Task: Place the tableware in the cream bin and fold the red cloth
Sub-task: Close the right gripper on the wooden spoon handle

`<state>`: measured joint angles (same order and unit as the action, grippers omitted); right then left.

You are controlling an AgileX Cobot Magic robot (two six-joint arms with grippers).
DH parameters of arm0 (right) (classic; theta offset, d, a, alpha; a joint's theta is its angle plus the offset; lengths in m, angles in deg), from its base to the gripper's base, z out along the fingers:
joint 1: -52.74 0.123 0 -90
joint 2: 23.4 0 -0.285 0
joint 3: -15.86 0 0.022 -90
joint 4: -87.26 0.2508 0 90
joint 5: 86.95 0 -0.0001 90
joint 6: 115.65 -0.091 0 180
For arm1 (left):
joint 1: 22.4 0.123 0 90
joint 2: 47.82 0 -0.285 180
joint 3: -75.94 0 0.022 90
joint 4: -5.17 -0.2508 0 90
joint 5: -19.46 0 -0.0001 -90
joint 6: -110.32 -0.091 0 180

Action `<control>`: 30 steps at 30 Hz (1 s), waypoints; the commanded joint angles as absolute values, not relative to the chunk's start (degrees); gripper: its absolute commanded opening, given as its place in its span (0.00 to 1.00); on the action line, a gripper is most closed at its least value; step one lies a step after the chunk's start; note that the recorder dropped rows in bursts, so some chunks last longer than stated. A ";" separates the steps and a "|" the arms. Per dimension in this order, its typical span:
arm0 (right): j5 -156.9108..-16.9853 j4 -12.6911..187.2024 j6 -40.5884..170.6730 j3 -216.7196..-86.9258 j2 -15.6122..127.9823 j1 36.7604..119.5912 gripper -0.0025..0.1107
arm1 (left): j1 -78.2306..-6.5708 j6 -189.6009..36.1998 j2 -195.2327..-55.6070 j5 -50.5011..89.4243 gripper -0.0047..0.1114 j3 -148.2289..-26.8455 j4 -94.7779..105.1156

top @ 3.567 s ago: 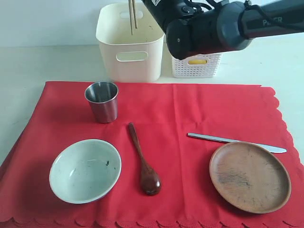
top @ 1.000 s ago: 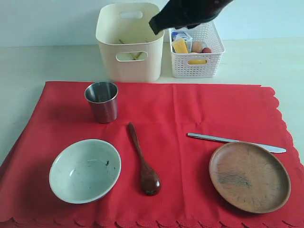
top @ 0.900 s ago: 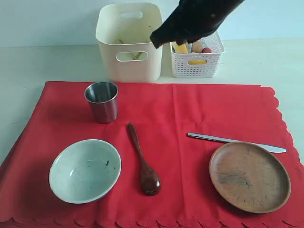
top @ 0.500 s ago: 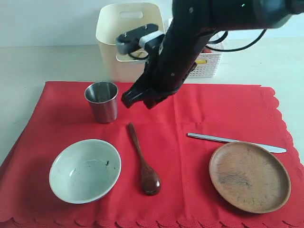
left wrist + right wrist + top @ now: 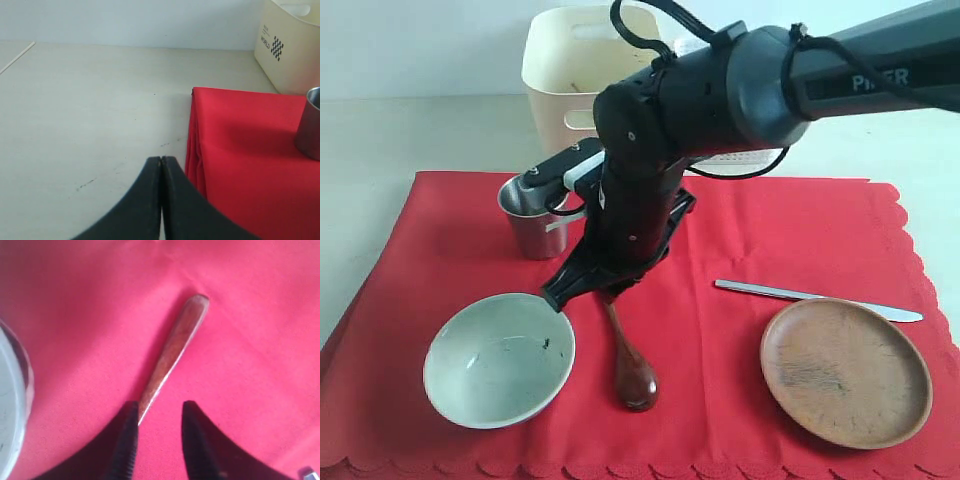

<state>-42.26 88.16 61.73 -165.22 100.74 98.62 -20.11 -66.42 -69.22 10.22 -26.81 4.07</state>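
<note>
My right gripper (image 5: 588,290) hangs open low over the red cloth (image 5: 770,230), between the steel cup (image 5: 525,228) and the pale bowl (image 5: 498,360). In the right wrist view its fingers (image 5: 160,407) straddle the dark wooden spoon's handle (image 5: 175,345), which lies nearer one finger. The spoon's bowl end (image 5: 634,378) lies on the cloth. The knife (image 5: 800,295) and the wooden plate (image 5: 845,370) sit at the right. The cream bin (image 5: 555,70) stands behind; the chopsticks do not show clearly. My left gripper (image 5: 161,160) is shut on nothing, over bare table beside the cloth's edge (image 5: 192,130).
The right arm hides most of the white lattice basket (image 5: 740,157) beside the cream bin. In the left wrist view the steel cup (image 5: 310,125) and a corner of the cream bin (image 5: 290,45) show. Pale tabletop (image 5: 410,130) surrounds the cloth.
The right arm let the chopsticks go into the cream bin, then swung down and forward onto the cloth. Its open gripper now sits over the spoon's handle.
</note>
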 commanded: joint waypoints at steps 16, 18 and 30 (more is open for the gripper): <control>-41.63 95.23 67.89 -164.99 104.72 98.75 0.42 | -20.17 -66.43 -69.69 10.60 0.05 -26.85 4.37; -41.74 94.51 67.85 -164.99 104.97 99.23 0.42 | -20.17 -66.43 -69.69 10.60 0.05 -26.85 4.37; -42.36 88.08 66.17 -164.99 106.37 99.37 0.22 | -20.17 -66.43 -69.69 10.60 0.05 -26.85 4.37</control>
<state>-41.88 90.16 67.00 -165.22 106.07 99.36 -20.11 -66.42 -69.22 10.22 -26.81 4.07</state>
